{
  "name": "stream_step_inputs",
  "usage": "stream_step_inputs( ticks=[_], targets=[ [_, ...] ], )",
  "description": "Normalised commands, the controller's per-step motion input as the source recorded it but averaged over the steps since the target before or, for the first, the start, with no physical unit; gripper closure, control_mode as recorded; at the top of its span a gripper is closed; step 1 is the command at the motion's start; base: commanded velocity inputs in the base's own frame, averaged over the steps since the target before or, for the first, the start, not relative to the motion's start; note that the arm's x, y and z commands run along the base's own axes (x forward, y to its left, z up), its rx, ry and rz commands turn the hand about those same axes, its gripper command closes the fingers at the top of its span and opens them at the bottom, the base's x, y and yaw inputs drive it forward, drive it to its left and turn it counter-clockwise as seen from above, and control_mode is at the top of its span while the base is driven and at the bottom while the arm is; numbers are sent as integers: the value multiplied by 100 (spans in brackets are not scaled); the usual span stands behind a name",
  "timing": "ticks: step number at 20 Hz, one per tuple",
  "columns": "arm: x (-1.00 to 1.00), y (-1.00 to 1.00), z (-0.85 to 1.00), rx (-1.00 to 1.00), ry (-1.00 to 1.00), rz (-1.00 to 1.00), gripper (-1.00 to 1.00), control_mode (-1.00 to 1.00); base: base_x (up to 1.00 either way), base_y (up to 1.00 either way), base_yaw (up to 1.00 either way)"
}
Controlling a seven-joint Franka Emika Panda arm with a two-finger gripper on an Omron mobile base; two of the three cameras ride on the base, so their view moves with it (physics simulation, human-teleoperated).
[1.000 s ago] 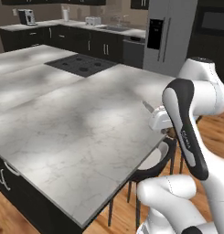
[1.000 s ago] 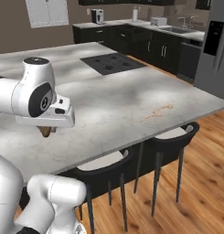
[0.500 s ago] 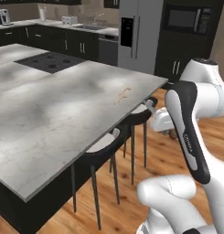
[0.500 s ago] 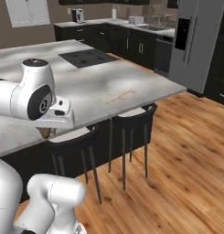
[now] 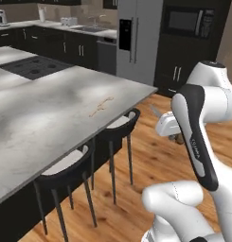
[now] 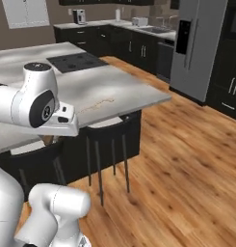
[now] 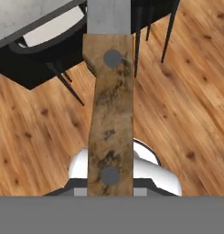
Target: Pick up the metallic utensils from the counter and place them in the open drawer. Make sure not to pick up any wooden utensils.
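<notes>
We count one table knife point(image 7: 109, 114) in our gripper point(image 5: 176, 138), jaws closed on its brown, mottled handle with two round grey rivets, its flat silver blade pointing away over the plank floor point(image 7: 186, 91). On the marbled grey-white counter point(image 5: 46, 118) lie two thin wooden utensils point(image 5: 101, 105), and two black stools point(image 5: 89, 156) with pale seats stand under its edge.

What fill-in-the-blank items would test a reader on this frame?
1. The gripper is shut on the table ____.
2. The knife handle carries two grey ____.
3. Below the held knife lies a ____ floor.
4. Black ____ stand tucked under the island counter.

Missing: knife; rivets; wooden; stools
</notes>
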Motion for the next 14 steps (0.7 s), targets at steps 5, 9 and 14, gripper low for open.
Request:
stream_step_inputs(
  ticks=[5, 9, 14],
  targets=[
    [0, 0, 0, 0, 0, 0, 100, 100, 94, -100, 12],
    [0, 0, 0, 0, 0, 0, 100, 100, 89, -100, 10],
    [0, 0, 0, 0, 0, 0, 100, 100, 92, -100, 12]
  ],
)
